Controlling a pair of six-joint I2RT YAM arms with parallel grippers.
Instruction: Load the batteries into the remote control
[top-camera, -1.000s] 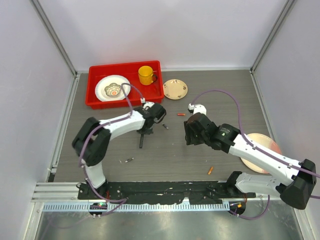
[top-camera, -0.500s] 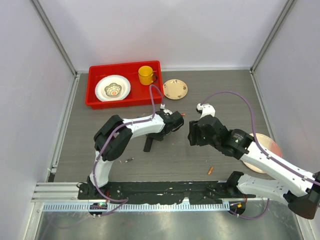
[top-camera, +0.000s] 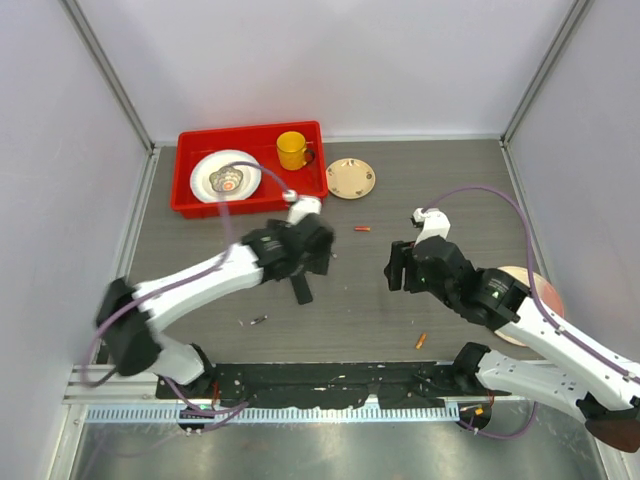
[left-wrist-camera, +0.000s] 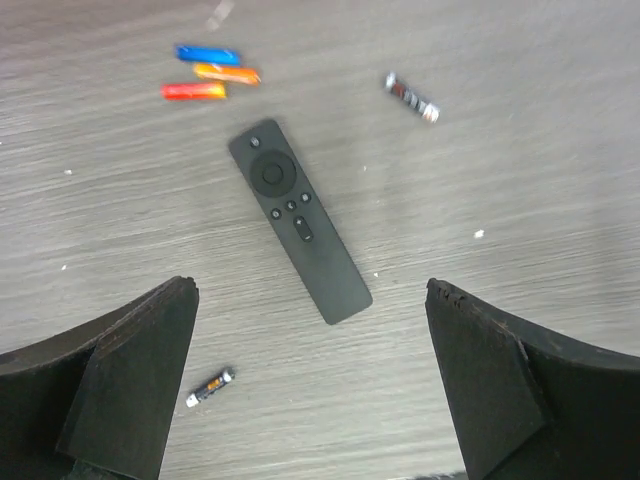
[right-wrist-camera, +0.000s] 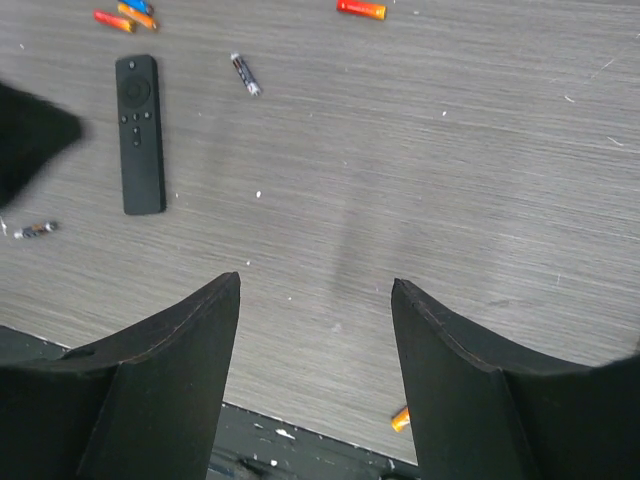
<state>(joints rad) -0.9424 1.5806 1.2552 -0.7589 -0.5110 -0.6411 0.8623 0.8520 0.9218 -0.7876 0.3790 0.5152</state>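
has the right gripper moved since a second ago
Yes. The right gripper has shifted to the right in the top view, away from the red battery, which stayed put.

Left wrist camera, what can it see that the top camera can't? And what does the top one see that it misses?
Unlike the top view, the left wrist view shows the buttons on the remote and three batteries lying close together: a blue battery, an orange battery and a red battery. From above, they seem hidden under the left arm. Only the top view shows the red tray, the yellow cup and the little plate. Both show the black remote and a small dark battery lying near it.
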